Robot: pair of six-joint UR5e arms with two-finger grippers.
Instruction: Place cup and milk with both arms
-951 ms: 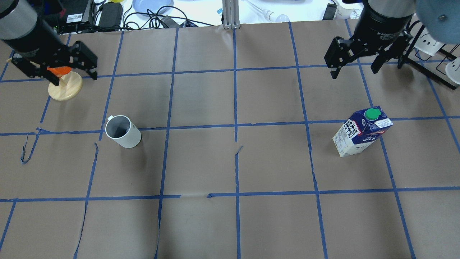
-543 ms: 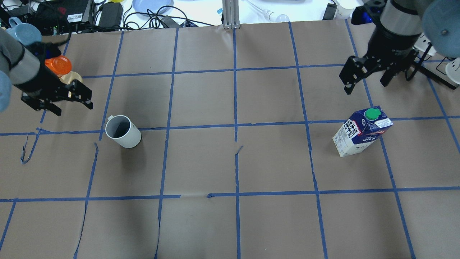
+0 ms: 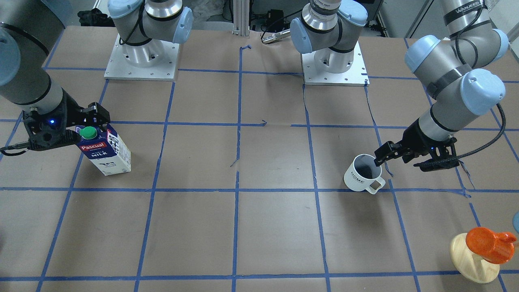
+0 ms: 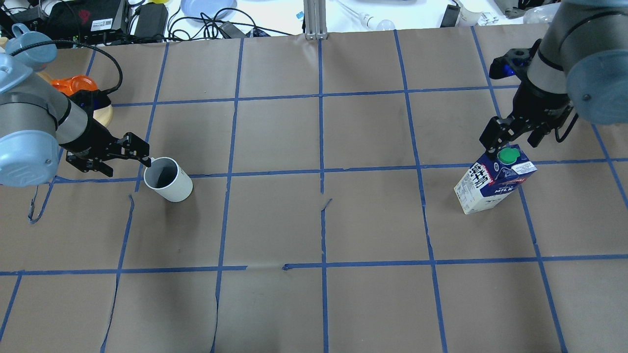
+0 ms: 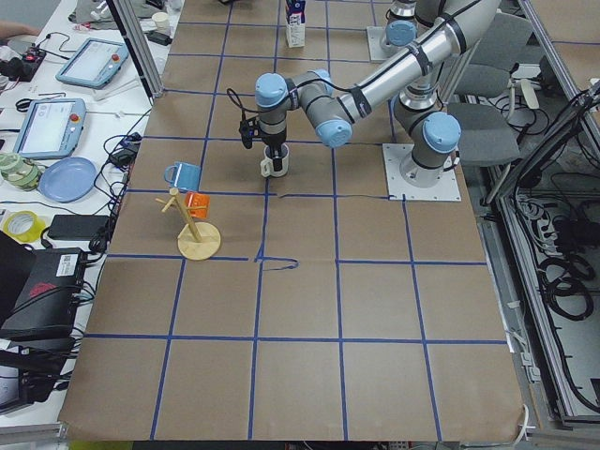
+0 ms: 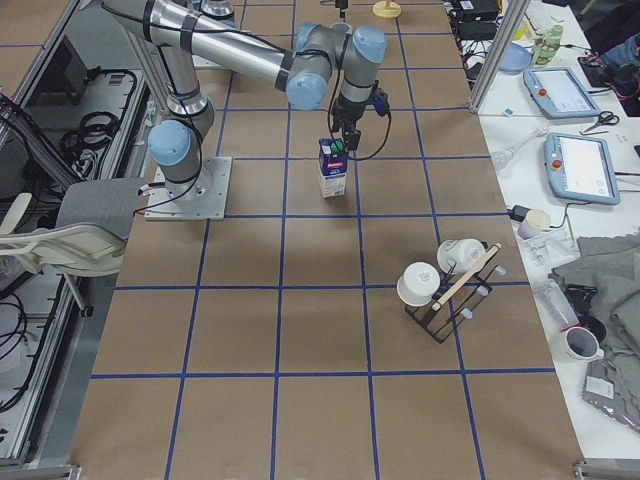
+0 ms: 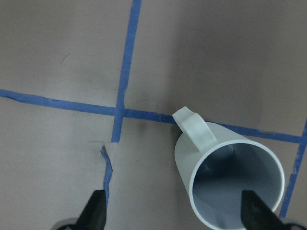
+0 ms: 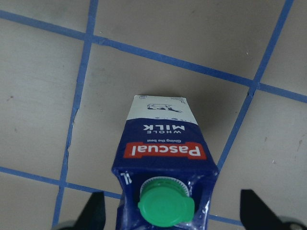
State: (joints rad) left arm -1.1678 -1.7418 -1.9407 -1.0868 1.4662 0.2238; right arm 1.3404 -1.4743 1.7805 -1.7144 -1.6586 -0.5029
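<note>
The white cup (image 4: 168,180) stands upright left of centre, handle toward my left arm; it also shows in the front view (image 3: 363,173) and the left wrist view (image 7: 235,179). My left gripper (image 4: 122,159) is open and hovers at the cup's handle side, one fingertip (image 3: 378,161) near the rim. The milk (image 4: 493,181) stands upright on the right, green cap up, also in the front view (image 3: 106,150) and the right wrist view (image 8: 165,158). My right gripper (image 4: 512,142) is open just above the carton's top, its fingers either side of the cap.
An orange cup on a pale wooden stand (image 4: 78,86) with a blue mug (image 4: 24,41) stands behind my left arm. A rack with white mugs (image 6: 445,280) stands beyond the milk. Cables and a blue plate (image 4: 208,7) lie past the table's far edge.
My left gripper has moved from the orange cup's stand down to the white cup. My right gripper has moved from the far right corner to just above the milk. Both stay open.
</note>
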